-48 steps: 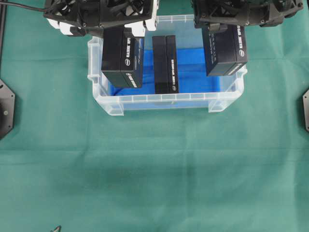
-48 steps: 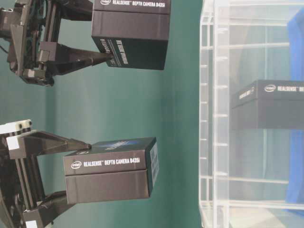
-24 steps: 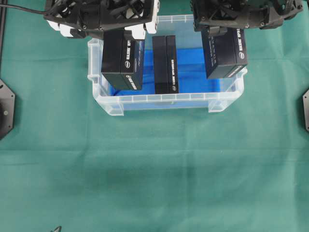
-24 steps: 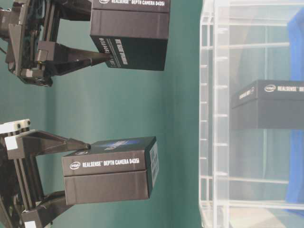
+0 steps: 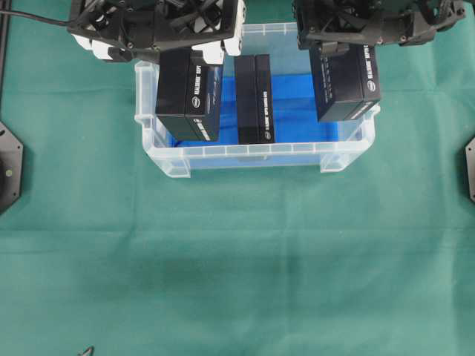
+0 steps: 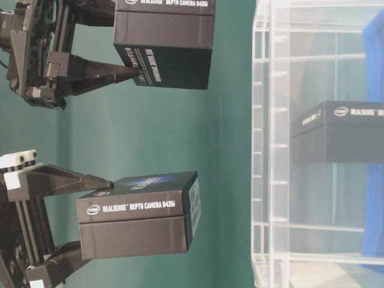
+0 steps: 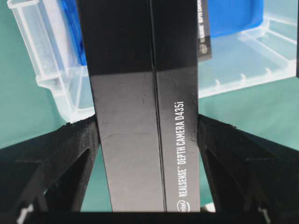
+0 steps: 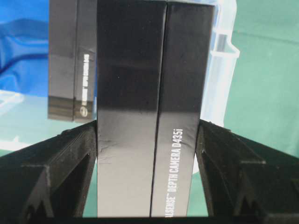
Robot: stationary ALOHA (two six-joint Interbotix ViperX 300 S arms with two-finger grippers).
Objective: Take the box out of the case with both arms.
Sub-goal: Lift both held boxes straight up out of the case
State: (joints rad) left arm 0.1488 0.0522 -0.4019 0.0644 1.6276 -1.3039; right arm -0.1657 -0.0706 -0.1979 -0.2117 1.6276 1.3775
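While each tool (image 7: 148,135) (image 8: 148,135) clamps 1 box (image 5: 188,93) (image 5: 344,81), another stays cased.

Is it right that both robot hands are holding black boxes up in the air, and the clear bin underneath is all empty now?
Not quite. Both grippers do hold black boxes aloft, the left gripper and the right gripper, but the case is not empty. The overhead view shows a third black box standing inside it on the blue sheet.
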